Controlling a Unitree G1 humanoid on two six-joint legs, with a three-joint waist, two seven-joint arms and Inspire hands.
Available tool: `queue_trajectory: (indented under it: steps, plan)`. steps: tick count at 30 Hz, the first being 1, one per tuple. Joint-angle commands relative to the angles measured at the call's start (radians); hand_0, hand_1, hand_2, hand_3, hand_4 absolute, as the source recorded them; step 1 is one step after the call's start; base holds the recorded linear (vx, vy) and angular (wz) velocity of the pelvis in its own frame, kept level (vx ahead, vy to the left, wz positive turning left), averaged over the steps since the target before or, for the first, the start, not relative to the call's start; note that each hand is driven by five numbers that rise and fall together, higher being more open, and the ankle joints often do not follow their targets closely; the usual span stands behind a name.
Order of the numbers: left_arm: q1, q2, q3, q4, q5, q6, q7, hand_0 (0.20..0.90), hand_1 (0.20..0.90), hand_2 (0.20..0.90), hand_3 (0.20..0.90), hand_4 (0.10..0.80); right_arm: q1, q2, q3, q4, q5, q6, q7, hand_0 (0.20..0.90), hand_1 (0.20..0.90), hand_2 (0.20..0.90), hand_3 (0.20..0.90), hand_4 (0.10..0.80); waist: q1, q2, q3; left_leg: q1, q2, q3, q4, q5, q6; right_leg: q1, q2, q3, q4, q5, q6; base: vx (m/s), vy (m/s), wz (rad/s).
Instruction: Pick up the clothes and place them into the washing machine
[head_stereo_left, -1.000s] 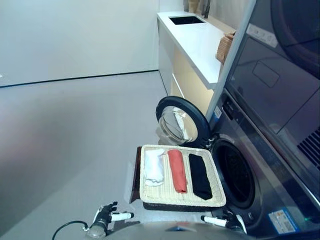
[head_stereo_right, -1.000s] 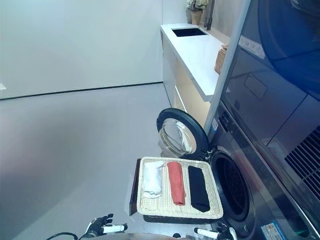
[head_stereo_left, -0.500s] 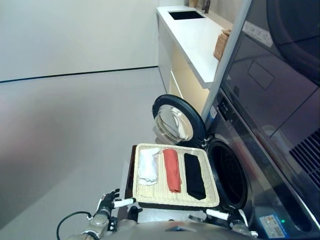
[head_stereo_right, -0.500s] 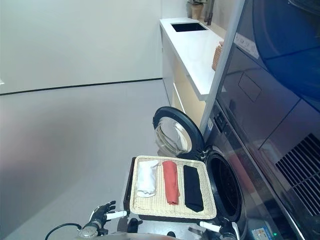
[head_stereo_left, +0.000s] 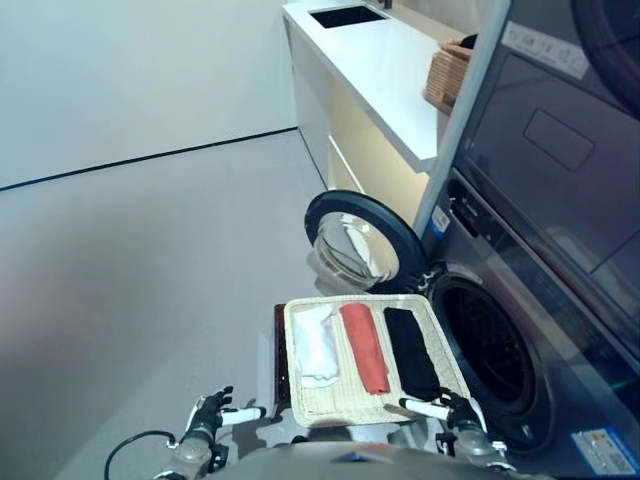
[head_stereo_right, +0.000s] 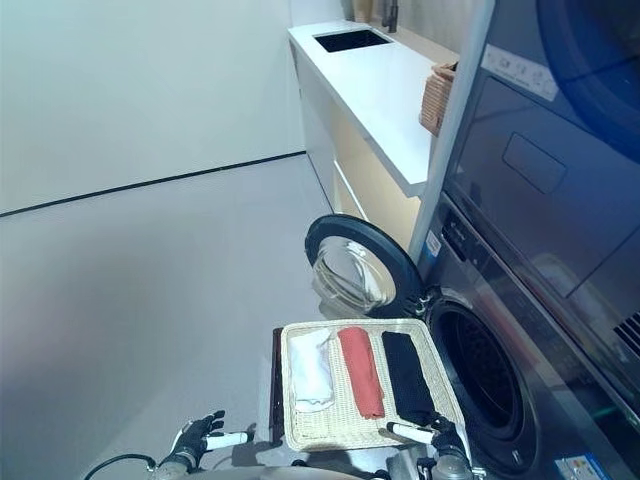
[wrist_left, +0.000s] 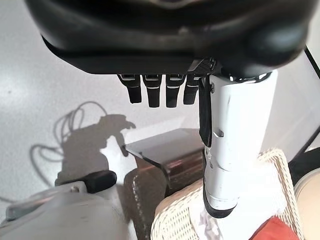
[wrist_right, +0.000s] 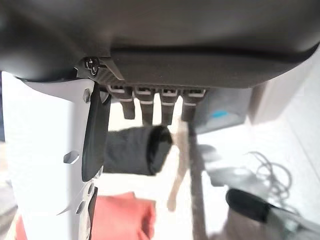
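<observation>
A shallow wicker basket (head_stereo_left: 306, 404) rests on a low dark brown box (head_stereo_left: 281, 345) beside the washing machine (head_stereo_left: 520, 330). In it lie a white cloth (head_stereo_left: 316, 345), a red rolled cloth (head_stereo_left: 365, 347) and a black rolled cloth (head_stereo_left: 410, 352). The machine's round door (head_stereo_left: 362, 242) stands open, showing the dark drum (head_stereo_left: 490, 357). My left hand (head_stereo_left: 207, 417) is open and empty, left of the basket's near corner. My right hand (head_stereo_left: 452, 413) is open and empty, at the basket's near right corner. The right wrist view shows the black cloth (wrist_right: 132, 149) and the red cloth (wrist_right: 122, 218) past the fingers.
A long white counter (head_stereo_left: 380, 65) with a dark sink (head_stereo_left: 343, 16) runs along the wall behind the machine, and a wicker box (head_stereo_left: 450, 75) stands on it. Open grey floor (head_stereo_left: 140, 280) lies to the left of the basket.
The camera has shifted, so the whole scene sits differently. My right hand has come up to the basket's near right corner. The clothes lie as before.
</observation>
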Motion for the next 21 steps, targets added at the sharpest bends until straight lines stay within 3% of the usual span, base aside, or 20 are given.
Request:
queue_trajectory:
  steps: [1, 7, 11, 21]
  plan:
    - [-0.039, 0.024, 0.017, 0.001, 0.01, -0.036, 0.001, 0.9, 0.9, 0.9, 0.9, 0.8, -0.061, -0.059, 0.004, -0.001, -0.015, -0.03, -0.04, 0.9, 0.9, 0.9, 0.9, 0.8, 0.028, -0.064, -0.034, -0.062, 0.004, -0.07, 0.0, -0.009, -0.084, 0.083, -0.059, -0.01, -0.091, 0.028, 0.054, -0.059, -0.049, 0.1]
    - [-0.064, 0.023, -0.011, -0.059, -0.03, -0.054, 0.02, 0.9, 0.9, 0.9, 0.9, 0.8, -0.161, -0.109, 0.038, -0.03, -0.024, -0.029, -0.077, 0.9, 0.9, 0.9, 0.9, 0.8, 0.039, -0.059, 0.06, -0.175, 0.003, -0.096, 0.022, 0.011, -0.086, 0.007, -0.057, -0.027, -0.087, 0.036, 0.049, -0.148, -0.038, 0.12]
    - [-0.133, 0.043, -0.048, -0.117, -0.11, -0.09, 0.054, 0.9, 0.9, 0.9, 0.9, 0.8, -0.302, -0.145, 0.092, -0.073, 0.019, -0.043, -0.128, 0.9, 0.9, 0.9, 0.9, 0.8, 0.038, -0.056, 0.188, -0.375, 0.003, -0.102, 0.134, 0.025, -0.094, -0.18, -0.064, -0.031, -0.007, 0.062, 0.037, -0.329, -0.03, 0.15]
    - [-0.187, 0.059, -0.033, -0.209, -0.172, -0.13, 0.131, 0.9, 0.9, 0.9, 0.9, 0.8, -0.471, -0.175, 0.143, -0.062, 0.063, -0.054, -0.221, 0.9, 0.9, 0.9, 0.9, 0.8, 0.045, -0.056, 0.242, -0.593, -0.009, -0.078, 0.288, -0.013, -0.113, -0.409, -0.071, -0.02, 0.158, 0.021, 0.026, -0.06, 0.022, 0.04]
